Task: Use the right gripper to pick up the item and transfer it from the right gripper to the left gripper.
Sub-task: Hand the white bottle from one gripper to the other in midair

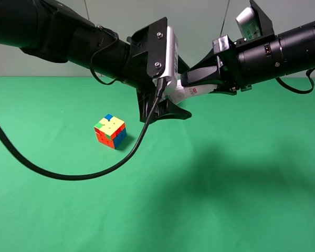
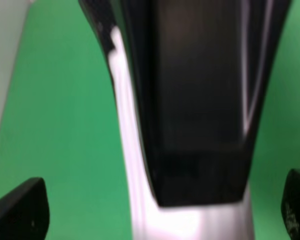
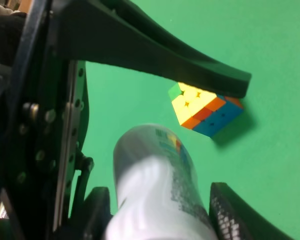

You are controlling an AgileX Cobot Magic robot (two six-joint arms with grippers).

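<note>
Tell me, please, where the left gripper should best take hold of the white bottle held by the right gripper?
The free rounded end of the bottle, sticking out past the right gripper. Come from the side opposite that gripper, jaws across the body: the left gripper stands open there, and closing should clear the right fingers.

Both arms are held raised and roughly level and are brought together above the middle. The left arm [image 1: 58,31] is reached in from the left, with its wrist plate [image 1: 158,50] turned toward the high camera and a cable [image 1: 68,176] hung loose beneath it. The left gripper [image 1: 184,89] is spread wide, its fingertips [image 2: 20,212] set on either side of the bottle [image 1: 190,92]. The right arm [image 1: 294,44] is stretched in from the right. The right gripper [image 1: 200,83] is clamped on the bottle and placed between the left prongs.
</note>
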